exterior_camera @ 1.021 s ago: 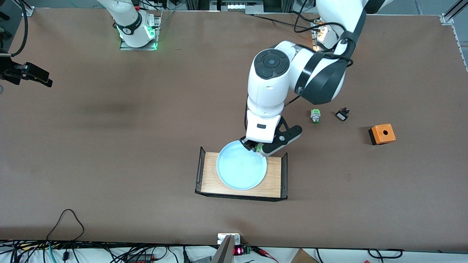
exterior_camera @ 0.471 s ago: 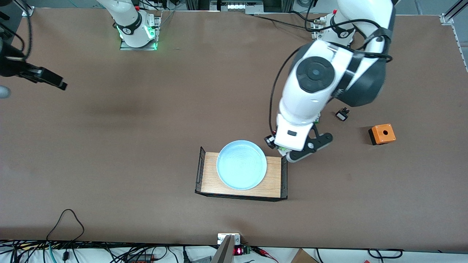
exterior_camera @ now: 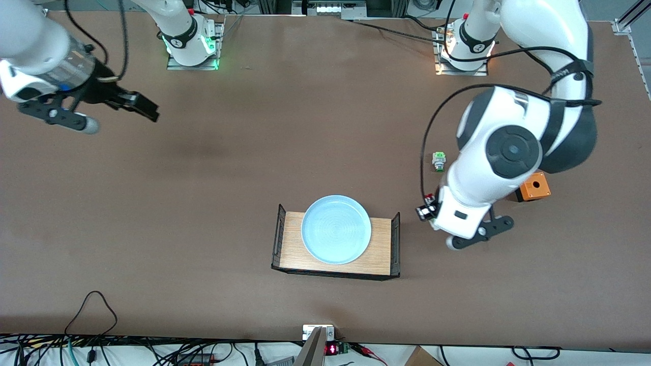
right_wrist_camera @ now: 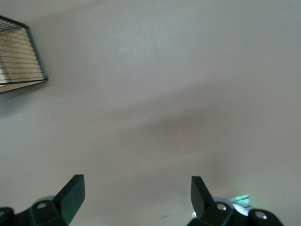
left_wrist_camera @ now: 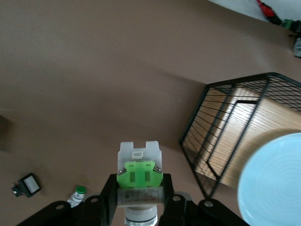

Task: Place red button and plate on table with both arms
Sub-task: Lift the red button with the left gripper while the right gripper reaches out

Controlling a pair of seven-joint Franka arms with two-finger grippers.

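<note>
Red button clamped in the left gripper, up over bare table

The left gripper (left_wrist_camera: pixel 139 207) is closed on the red button (left_wrist_camera: pixel 139 176), whose green block sticks out past the fingers; its red cap seems hidden. The right gripper (right_wrist_camera: pixel 136 193) hangs spread wide and empty. The plate (exterior_camera: pixel 336 229) sits on the wooden tray (exterior_camera: pixel 382 244).

Plate (exterior_camera: pixel 335 230): pale blue, faint concentric rings. Tray (exterior_camera: pixel 290 249): light wood grain, black wire ends. Table (exterior_camera: pixel 203 203): matte brown. Button (left_wrist_camera: pixel 139 178): white body, light green block. Box (exterior_camera: pixel 535 187): orange. Arms: white, dark grey joints.
</note>
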